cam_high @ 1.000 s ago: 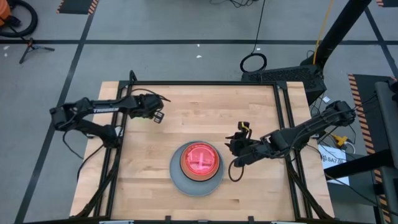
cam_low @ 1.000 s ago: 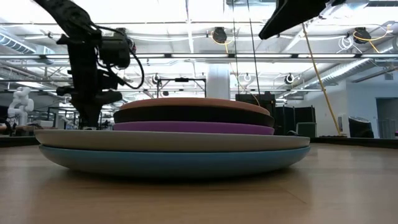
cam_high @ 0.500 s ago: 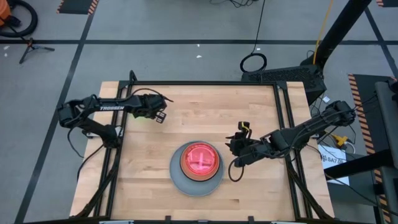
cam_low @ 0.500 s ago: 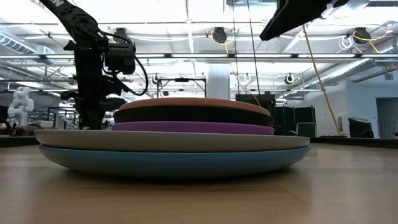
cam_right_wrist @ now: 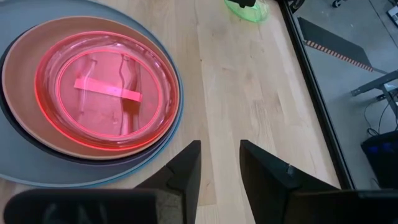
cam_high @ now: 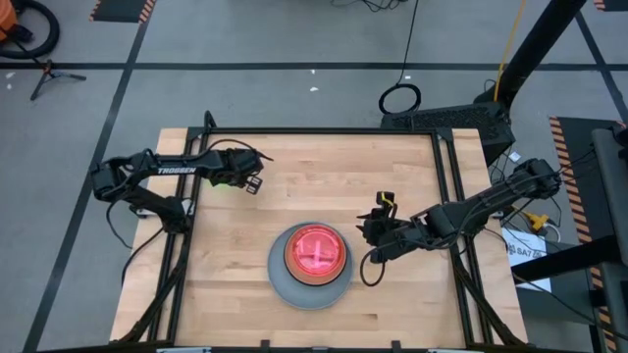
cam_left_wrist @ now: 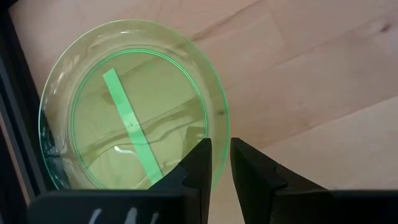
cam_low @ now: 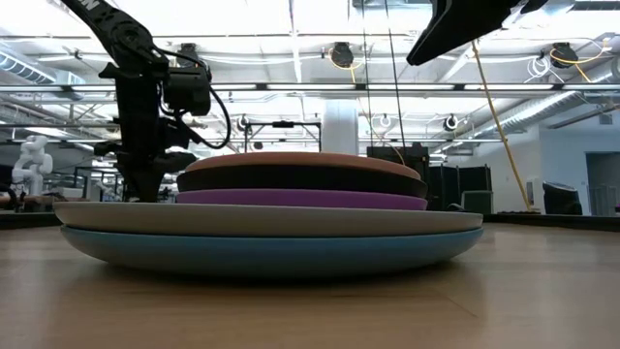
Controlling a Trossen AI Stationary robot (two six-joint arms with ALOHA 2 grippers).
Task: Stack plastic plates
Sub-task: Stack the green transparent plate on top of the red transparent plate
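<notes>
A stack of plates (cam_high: 316,284) stands at the table's near middle: blue (cam_low: 271,252) at the bottom, then grey (cam_low: 271,218), purple (cam_low: 300,199), black (cam_low: 300,180) and tan-orange (cam_low: 300,161). A translucent red-pink plate (cam_right_wrist: 106,90) lies on top. A small neon green plate (cam_left_wrist: 134,106) lies near the table's far-left edge. My left gripper (cam_left_wrist: 221,155) is above it, slightly open around its rim. My right gripper (cam_right_wrist: 219,162) hovers open, just right of the stack. My left gripper straddles the green plate's rim (cam_left_wrist: 224,118) on the side away from the table's left edge, one finger (cam_left_wrist: 200,158) inside the rim and one (cam_left_wrist: 244,158) outside. The fingers come from above, pointing down. The plate lies flat on the table.
The black table frame (cam_left_wrist: 15,112) runs close along the green plate's outer side. Bare wood (cam_high: 324,181) lies between the green plate and the stack. A black cable loop (cam_high: 371,270) hangs from the arm beside my right gripper (cam_high: 373,233).
My left arm has shifted a little toward the table's right, and its gripper stands slightly closer to the stack. The plates and my right arm have stayed where they were.
</notes>
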